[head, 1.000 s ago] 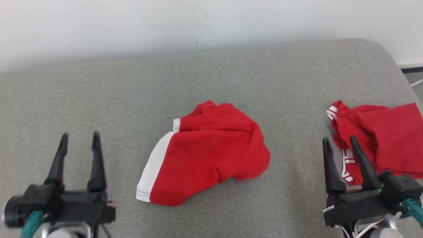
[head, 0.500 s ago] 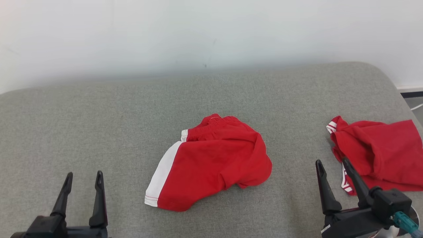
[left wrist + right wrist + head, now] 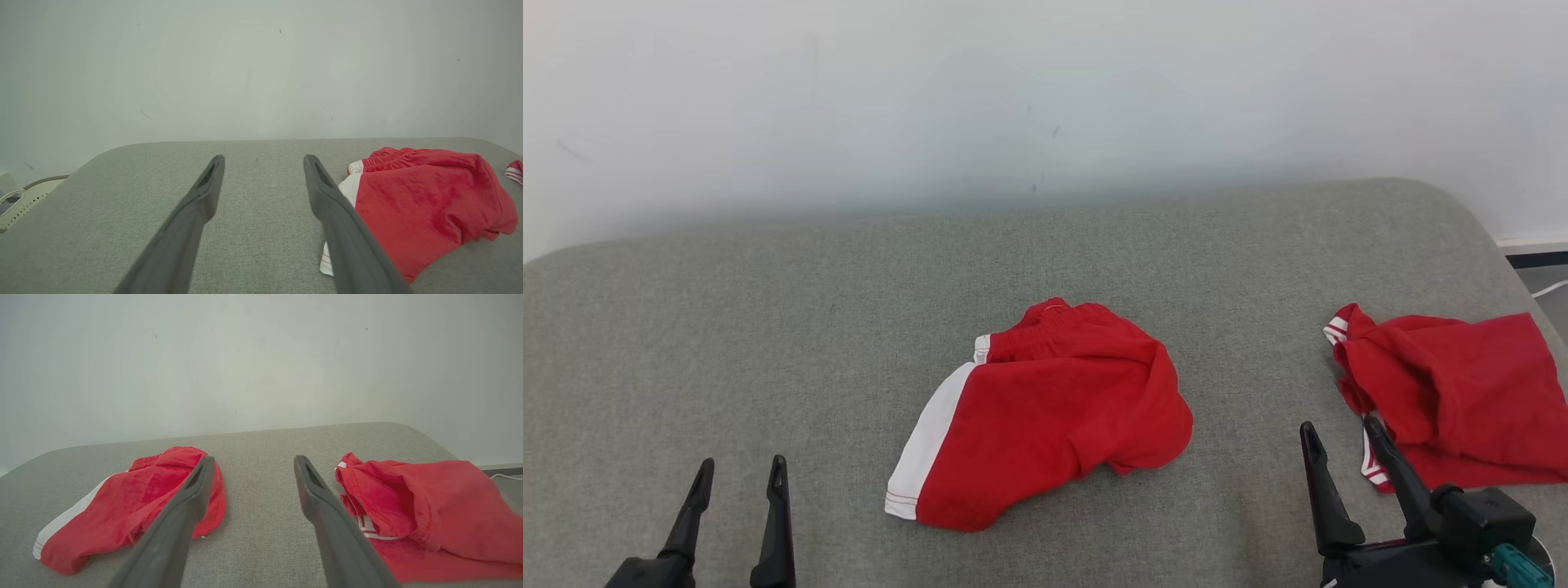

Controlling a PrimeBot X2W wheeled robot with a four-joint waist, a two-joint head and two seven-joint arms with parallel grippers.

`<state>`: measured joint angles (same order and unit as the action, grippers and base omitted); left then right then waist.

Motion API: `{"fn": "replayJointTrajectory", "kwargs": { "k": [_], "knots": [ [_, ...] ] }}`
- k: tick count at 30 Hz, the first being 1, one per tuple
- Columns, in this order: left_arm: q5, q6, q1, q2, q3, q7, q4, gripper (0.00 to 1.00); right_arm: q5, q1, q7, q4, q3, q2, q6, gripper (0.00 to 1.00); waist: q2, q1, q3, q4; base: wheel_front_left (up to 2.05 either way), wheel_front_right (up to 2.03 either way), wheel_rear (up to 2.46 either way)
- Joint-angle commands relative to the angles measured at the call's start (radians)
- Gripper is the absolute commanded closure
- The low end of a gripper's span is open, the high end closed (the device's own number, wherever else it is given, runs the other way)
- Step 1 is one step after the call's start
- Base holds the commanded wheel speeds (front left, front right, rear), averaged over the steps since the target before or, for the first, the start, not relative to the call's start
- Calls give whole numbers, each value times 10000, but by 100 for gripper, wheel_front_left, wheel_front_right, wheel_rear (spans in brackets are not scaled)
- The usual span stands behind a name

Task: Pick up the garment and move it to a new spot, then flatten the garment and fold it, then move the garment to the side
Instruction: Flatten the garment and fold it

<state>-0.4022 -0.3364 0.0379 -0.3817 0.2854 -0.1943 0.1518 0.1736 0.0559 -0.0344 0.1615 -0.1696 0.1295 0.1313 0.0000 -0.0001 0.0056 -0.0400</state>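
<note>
Grey padded table (image 3: pixel 768 327); crumpled red shorts (image 3: pixel 1045 416) at its middle; second red garment (image 3: pixel 1462 392) right of the shorts; left gripper (image 3: pixel 743 463) and right gripper (image 3: pixel 1338 424) flank the shorts, jaws spread wide, empty.

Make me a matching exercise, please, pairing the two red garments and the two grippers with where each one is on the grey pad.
Things:
1. shorts with white side panel
2. garment with striped trim
3. left gripper
4. right gripper

Places:
A. far right of the pad
B. lower left, open over bare pad
C. middle of the pad
D. lower right, open, beside the striped trim

Pairs: 1-C, 2-A, 3-B, 4-D.
</note>
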Motion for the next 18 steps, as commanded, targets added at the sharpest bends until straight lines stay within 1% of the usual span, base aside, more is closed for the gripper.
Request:
{"fn": "replayJointTrajectory", "kwargs": {
  "k": [1,6,18],
  "knots": [
    [-90,-44,-193,-58,-7,-9,-11,0,-16,118,25,41,13,-25,-11,0,0,1,-23,-7,0,0,0],
    [-163,-4,-122,-36,46,21,-38,0,1,152,69,85,42,-59,-11,0,0,1,-46,7,0,0,0],
    [-220,-67,-66,-23,32,-75,-81,0,37,151,82,103,69,-111,-11,0,0,1,-40,-2,0,0,0]
  ]
}}
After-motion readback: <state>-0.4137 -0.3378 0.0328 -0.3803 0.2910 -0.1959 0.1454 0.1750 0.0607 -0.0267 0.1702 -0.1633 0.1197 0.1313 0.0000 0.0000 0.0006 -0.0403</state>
